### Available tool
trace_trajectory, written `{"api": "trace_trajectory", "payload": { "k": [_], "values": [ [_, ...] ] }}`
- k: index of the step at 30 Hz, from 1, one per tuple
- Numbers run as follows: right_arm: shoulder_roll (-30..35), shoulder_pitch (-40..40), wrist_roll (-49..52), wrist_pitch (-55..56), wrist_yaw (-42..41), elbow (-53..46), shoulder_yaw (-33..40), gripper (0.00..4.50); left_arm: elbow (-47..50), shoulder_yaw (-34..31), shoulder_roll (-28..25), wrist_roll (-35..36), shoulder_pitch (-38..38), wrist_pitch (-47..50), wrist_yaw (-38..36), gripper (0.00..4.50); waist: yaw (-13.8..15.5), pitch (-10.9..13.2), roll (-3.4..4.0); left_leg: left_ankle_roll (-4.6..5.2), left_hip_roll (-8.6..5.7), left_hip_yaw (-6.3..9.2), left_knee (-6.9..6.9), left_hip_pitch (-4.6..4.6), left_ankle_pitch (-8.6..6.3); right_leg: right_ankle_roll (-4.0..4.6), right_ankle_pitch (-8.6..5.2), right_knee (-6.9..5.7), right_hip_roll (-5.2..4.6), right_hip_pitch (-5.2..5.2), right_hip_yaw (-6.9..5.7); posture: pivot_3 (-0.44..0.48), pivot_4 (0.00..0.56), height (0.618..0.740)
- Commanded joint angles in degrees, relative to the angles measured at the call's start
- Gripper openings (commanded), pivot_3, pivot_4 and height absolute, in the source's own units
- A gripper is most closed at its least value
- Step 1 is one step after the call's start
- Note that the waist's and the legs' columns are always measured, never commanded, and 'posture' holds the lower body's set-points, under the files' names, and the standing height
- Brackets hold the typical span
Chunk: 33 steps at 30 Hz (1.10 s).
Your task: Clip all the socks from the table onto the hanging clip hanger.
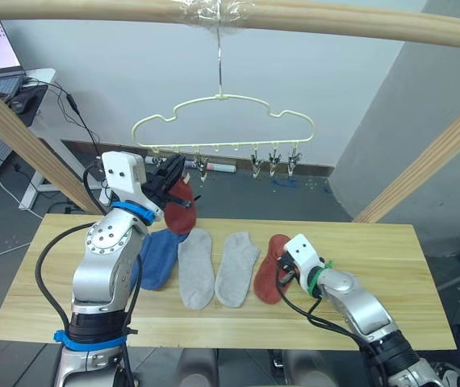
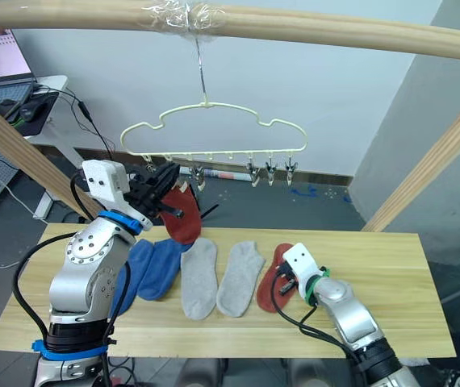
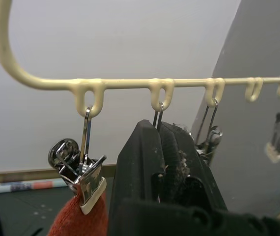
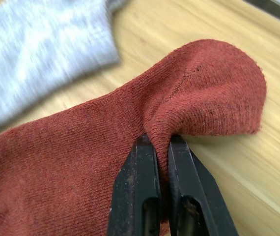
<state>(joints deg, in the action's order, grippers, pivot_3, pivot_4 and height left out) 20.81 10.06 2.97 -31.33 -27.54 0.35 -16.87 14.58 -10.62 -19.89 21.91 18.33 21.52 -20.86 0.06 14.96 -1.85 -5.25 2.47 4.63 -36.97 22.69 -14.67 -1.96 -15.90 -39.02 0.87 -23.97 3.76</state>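
At the far left we see the left claw [image 1: 171, 173] raised up to the clip hanger [image 1: 222, 121], which hangs by its hook from a pale wooden pole [image 1: 335, 20] above the desk [image 1: 375, 266]. A rust-red sock [image 1: 181, 208] hangs just beside this claw, and in the left wrist view its top edge [image 3: 78, 219] is held in the leftmost metal clip [image 3: 83, 177]. The claw's black fingers [image 3: 145, 167] sit under the next clip along the wire and appear pressed together, though we cannot tell what, if anything, is between them.

Below, on the desk, a blue sock [image 1: 159, 256] lies at the left of a row, partly behind the left arm. Next to it lie two light grey socks [image 1: 196, 266], side by side and almost touching, the second one [image 1: 238, 268] a little to the right.

Right of them lies the second rust-red sock [image 1: 269, 270]. The right claw [image 4: 161, 147] is down on it at its near right edge, its fingers pressed together and pinching a raised fold of the red fabric, while the rest of the sock rests flat on the wood.
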Motion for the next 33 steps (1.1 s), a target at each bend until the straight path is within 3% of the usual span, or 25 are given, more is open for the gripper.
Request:
{"api": "trace_trajectory", "payload": {
  "k": [1, 3, 7, 9, 14, 21, 33],
  "values": [
    [3.28, 1.74, 6.34, -0.86, -10.1, -5.85, 2.31, 0.03, -0.27, -5.54, 0.24, 9.63, 0.12, 7.48, -0.38, 0.0, -0.19, 0.0, 0.0, 0.0, 0.01, 0.01, -0.01, 0.0, 0.0, 0.0, 0.0, 0.0, 0.01, 0.0, -0.01, 0.115, 0.237, 0.74],
    [4.5, 3.19, 10.49, -3.3, -14.91, -9.68, 2.91, 0.03, -0.7, -8.32, -0.22, 17.1, 0.6, 14.03, -0.56, 0.0, -0.69, 0.0, 0.01, 0.01, 0.08, -0.02, 0.01, -0.02, 0.0, 0.03, 0.02, -0.05, 0.06, -0.03, 0.02, 0.108, 0.238, 0.74],
    [3.49, 7.02, 18.81, -9.74, -19.58, -18.02, 3.27, 0.03, -3.62, -16.68, -1.1, 39.37, 3.08, 29.5, 3.42, 0.0, -1.54, 0.01, 0.01, 0.02, 0.17, 0.07, 0.02, -0.06, 0.01, 0.05, 0.03, -0.13, 0.15, -0.02, -0.07, 0.11, 0.241, 0.74],
    [1.75, 8.71, 20.43, -11.82, -19.06, -19.93, 2.1, 0.03, -5.82, -19.24, -1.57, 48.57, 3.87, 34.61, 7.32, 0.0, -1.58, 0.0, 0.0, 0.02, 0.16, 0.09, 0.02, -0.05, 0.01, 0.05, 0.03, -0.13, 0.14, -0.01, -0.08, 0.11, 0.241, 0.74],
    [-6.9, 12.56, 20.97, -14.17, -13.83, -18.76, 0.12, 0.03, -7.24, -20.51, -2.63, 62.2, 3.88, 38.74, 14.52, 0.0, -1.46, 0.0, 0.0, 0.02, 0.08, 0.13, 0.0, 0.02, 0.01, 0.28, 0.17, -0.08, 0.04, -0.04, -0.12, 0.116, 0.241, 0.74],
    [-12.54, 17.35, 22.32, -15.32, -11.07, -17.72, 0.88, 0.03, -3.9, -18.12, -3.3, 69.03, 1.95, 36.67, 19.51, 0.0, -0.39, 0.0, 0.0, -0.01, 0.09, 0.14, 0.01, 0.06, 0.02, 0.4, 0.24, -0.07, 0.02, -0.1, -0.15, 0.128, 0.249, 0.74],
    [-10.22, 17.37, 27.63, -18.85, -11.81, -21.91, 1.36, 0.03, -3.96, -16.3, -6.65, 70.84, 1.14, 33.6, 19.6, 0.0, 0.01, 0.01, 0.02, 0.0, 0.1, 0.14, 0.03, 0.09, 0.02, 0.42, 0.25, -0.04, 0.04, -0.12, -0.17, 0.13, 0.255, 0.74]
  ]
}}
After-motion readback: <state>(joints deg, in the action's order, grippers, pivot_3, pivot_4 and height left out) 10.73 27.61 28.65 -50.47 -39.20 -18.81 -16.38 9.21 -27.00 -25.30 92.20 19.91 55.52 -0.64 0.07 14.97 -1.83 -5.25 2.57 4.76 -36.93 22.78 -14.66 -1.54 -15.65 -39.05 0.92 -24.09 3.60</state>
